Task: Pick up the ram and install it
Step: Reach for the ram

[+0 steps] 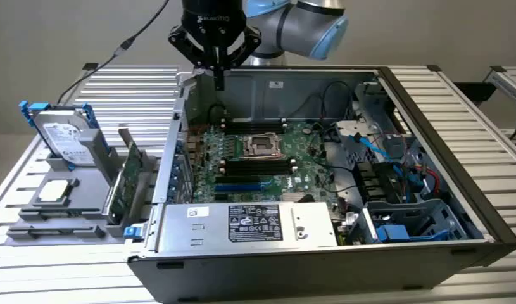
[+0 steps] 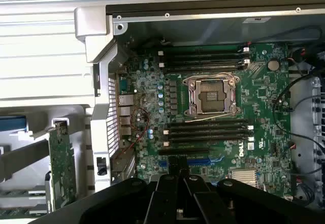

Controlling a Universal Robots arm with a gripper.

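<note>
Black robot gripper (image 1: 217, 79), jaws clenched on nothing, hovers above the open grey computer case (image 1: 325, 272) and green motherboard (image 2: 264, 107). A good ram pick needs jaws squared across its long edge.

A plain grey wall (image 1: 55, 31) is running across the back, evenly lit and bare. A counter (image 1: 485, 152) of ribbed, silvery metal slats is spreading beneath everything, catching pale reflections. At the exterior view's right, a second slatted counter (image 1: 513, 79) is standing apart across a dark gap.
</note>
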